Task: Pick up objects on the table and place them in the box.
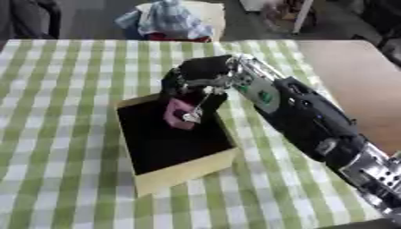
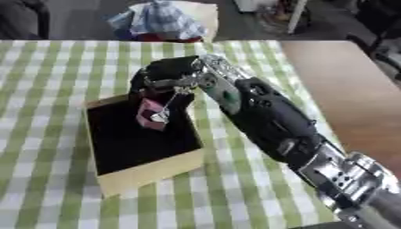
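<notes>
A tan box with a dark inside stands on the green-and-white checked cloth. My right hand reaches in from the lower right and hangs over the box's far right corner. Its fingers are curled round a pink object, which dangles inside the box opening, just above the dark floor. A small silvery bit shows at the object's lower edge. My left hand is in neither view.
The checked table stretches left and in front of the box. A bare brown tabletop lies to the right. Beyond the far edge sits a pile of bluish cloth on a stand.
</notes>
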Robot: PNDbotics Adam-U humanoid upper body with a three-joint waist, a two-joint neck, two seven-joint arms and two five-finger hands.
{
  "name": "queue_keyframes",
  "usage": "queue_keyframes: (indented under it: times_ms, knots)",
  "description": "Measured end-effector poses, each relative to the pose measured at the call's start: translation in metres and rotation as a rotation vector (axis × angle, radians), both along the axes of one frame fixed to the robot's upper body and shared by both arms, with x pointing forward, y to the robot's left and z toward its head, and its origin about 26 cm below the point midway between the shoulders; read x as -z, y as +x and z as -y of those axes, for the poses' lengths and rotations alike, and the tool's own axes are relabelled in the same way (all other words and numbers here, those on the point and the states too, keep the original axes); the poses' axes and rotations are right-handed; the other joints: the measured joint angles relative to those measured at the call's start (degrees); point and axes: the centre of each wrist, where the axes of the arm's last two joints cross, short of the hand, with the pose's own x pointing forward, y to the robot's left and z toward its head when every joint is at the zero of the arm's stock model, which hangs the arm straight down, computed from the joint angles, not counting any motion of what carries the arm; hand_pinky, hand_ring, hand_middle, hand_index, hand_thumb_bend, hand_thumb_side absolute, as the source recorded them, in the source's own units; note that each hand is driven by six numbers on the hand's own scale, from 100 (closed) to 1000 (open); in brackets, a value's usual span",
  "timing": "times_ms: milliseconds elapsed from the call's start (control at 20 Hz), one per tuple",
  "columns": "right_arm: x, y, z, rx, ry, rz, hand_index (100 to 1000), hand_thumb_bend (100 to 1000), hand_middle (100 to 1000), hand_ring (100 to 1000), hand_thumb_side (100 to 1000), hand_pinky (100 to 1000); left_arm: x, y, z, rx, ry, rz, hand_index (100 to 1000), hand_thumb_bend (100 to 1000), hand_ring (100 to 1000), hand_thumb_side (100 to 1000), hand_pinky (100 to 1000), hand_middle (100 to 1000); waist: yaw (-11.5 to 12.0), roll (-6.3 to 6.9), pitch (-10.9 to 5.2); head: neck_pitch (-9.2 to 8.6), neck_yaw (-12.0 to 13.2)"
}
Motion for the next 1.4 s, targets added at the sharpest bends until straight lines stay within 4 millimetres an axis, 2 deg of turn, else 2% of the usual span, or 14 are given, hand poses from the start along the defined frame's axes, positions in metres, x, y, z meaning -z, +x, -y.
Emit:
queue_keyframes:
  times_ms: [500,800,1100,1400]
  knots:
    - [-0.015,-0.016,-0.014,-0.083,0.036,0.02,834,100,704,612,513,639,0.0,0.0,0.0,0.0,0.0,0.0,711,100,519,883,788,515,0.0,-0.11,0.0,0.0,0.0]
    - [-0.029,-0.029,-0.016,-0.123,0.069,0.042,870,100,778,715,526,679,0.0,0.0,0.0,0.0,0.0,0.0,710,100,518,885,788,515,-0.4,-0.12,0.0,0.0,0.1]
    - [-0.045,-0.044,-0.009,-0.133,0.13,0.073,905,100,844,810,502,726,0.0,0.0,0.0,-0.001,0.0,-0.001,710,100,517,886,788,515,-0.9,-0.13,0.29,0.0,0.3]
    - [-0.059,-0.061,0.009,-0.111,0.211,0.115,930,117,895,866,472,758,0.0,0.0,-0.001,-0.006,-0.002,-0.001,710,100,517,886,789,515,-1.2,-0.13,0.39,0.0,0.5]
